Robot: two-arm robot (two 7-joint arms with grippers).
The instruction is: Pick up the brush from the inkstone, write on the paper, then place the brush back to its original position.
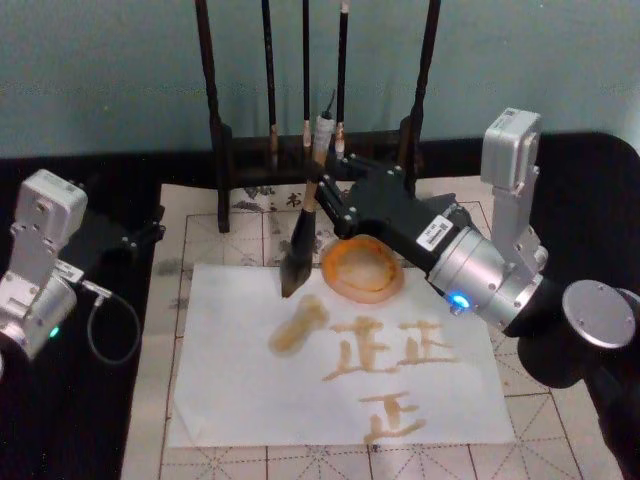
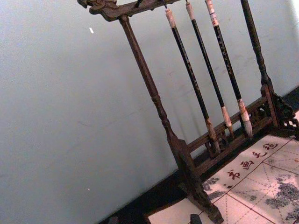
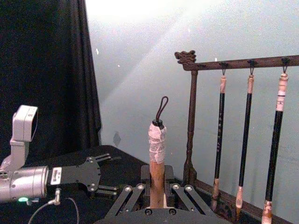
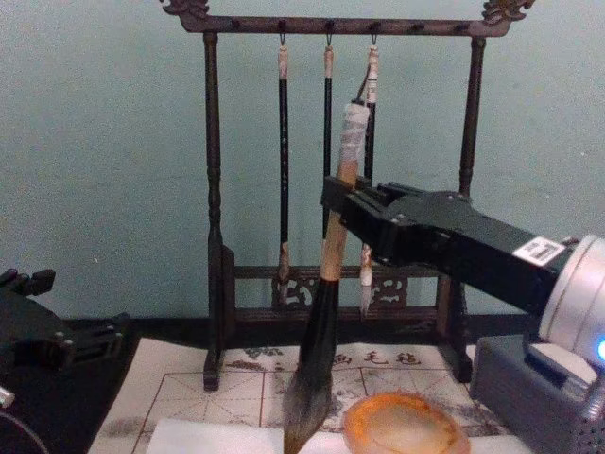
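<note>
Bristles of the brush (image 1: 300,240) hang dark and wet over the far edge of the paper (image 1: 230,400). Its handle is close to upright, with the white-wrapped top leaning a little toward the rack (image 1: 215,130). Whether the tip touches the sheet cannot be told.

The right hand (image 1: 320,192) reaches in from the right and is clenched on the tan handle, above the black lower section. In the right wrist view the handle stands up between its two fingers, with a cord loop at the very top.

The inkstone (image 1: 363,267), round and orange-tan, sits at the paper's far edge, just right of the bristles and partly beneath the right hand. Brush and dish are apart.

Tan-brown marks lie on the paper: a thick slanted stroke (image 1: 298,327) near the brush tip, and three written characters (image 1: 425,345) toward the right and near side. The paper rests on a beige mat (image 1: 560,430) with red grid lines, which lies on the black bench (image 1: 60,430). Three thin brushes (image 4: 283,151) hang from the rack behind.

The left hand (image 1: 140,235) is parked low at the left of the mat, well apart from the paper, released with its fingers spread.
</note>
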